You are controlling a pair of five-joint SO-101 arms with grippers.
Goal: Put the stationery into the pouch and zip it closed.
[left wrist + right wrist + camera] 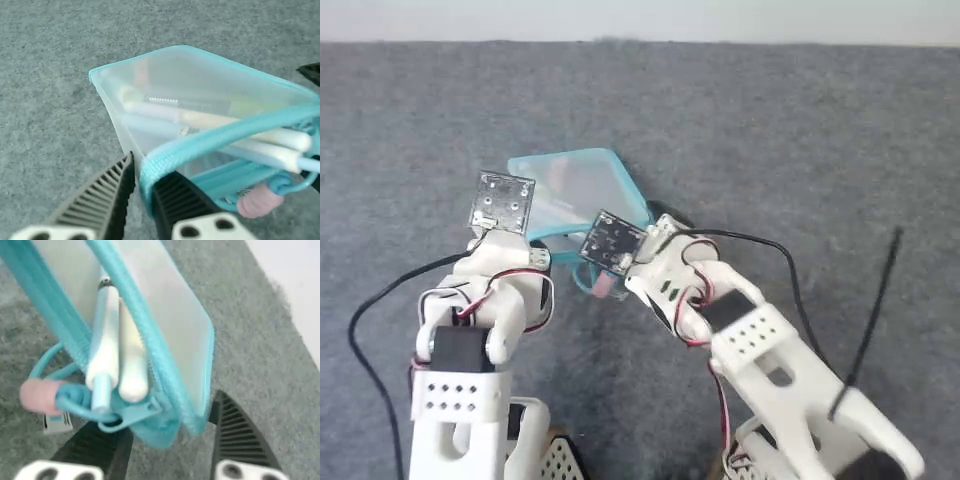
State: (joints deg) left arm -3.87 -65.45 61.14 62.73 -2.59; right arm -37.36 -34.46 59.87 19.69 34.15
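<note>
A see-through pouch [576, 185] with teal edging is held up over the grey carpet between both arms. Through its wall I see pens [210, 122] and other stationery inside. Two white pens [120, 350] stick out of its unzipped end, beside the teal zip pull [122, 416], a ring and a pink charm [37, 392]. My left gripper [145, 172] is shut on the pouch's teal zipper edge [200, 145] near a corner. My right gripper [170, 425] stands open astride the pouch's end by the zip pull, one finger [100, 447] against it, the other finger [232, 435] just clear.
Grey carpet [800, 130] runs all round, with a pale wall strip at the far edge. Black cables [780, 260] trail from the arms at the right and left. A small white tag [55, 424] hangs by the charm.
</note>
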